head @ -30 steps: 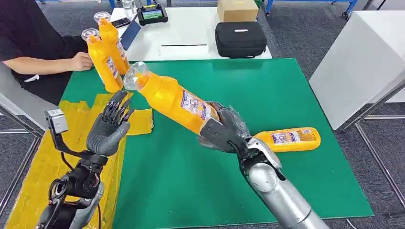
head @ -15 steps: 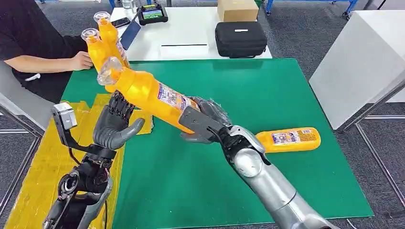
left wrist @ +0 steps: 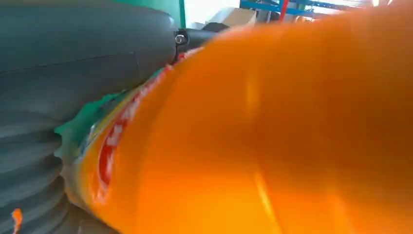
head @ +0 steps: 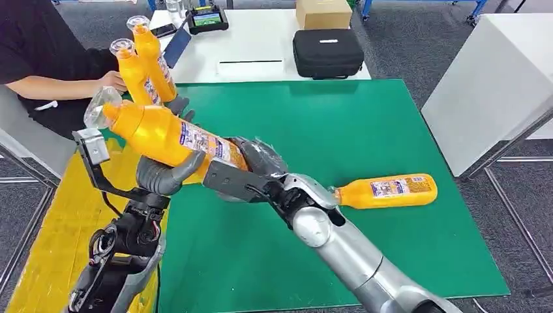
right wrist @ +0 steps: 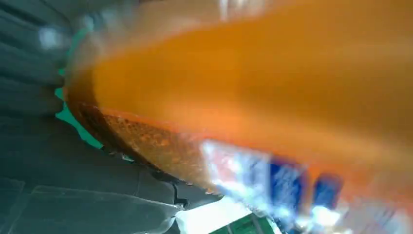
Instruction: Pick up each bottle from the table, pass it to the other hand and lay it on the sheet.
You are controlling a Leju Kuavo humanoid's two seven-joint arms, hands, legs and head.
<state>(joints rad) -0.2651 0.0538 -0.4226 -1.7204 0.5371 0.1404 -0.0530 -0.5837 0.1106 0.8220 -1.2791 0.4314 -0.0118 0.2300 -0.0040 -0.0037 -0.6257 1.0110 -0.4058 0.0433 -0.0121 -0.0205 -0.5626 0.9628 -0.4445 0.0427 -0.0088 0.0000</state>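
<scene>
Close in, our wrist cameras give us the held bottle [left wrist: 272,131] as an orange blur, its label [right wrist: 272,180] smeared. From above we see our right hand [head: 251,171] gripping its base while our left hand [head: 164,171] wraps its middle over the yellow sheet [head: 49,241]. Another bottle [head: 385,190] lies on the green mat [head: 326,124]. Farther off, a person's hand [head: 112,81] touches two upright bottles [head: 145,62]; our left fingers are partly hidden.

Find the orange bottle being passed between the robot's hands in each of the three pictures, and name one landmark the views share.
Head view: the held bottle slants at left-centre, the right hand at its base, the left hand under its middle.
Left wrist view: its orange body looms close and blurred.
Right wrist view: its base and label, blurred.
Shared landmark: the green mat.
</scene>
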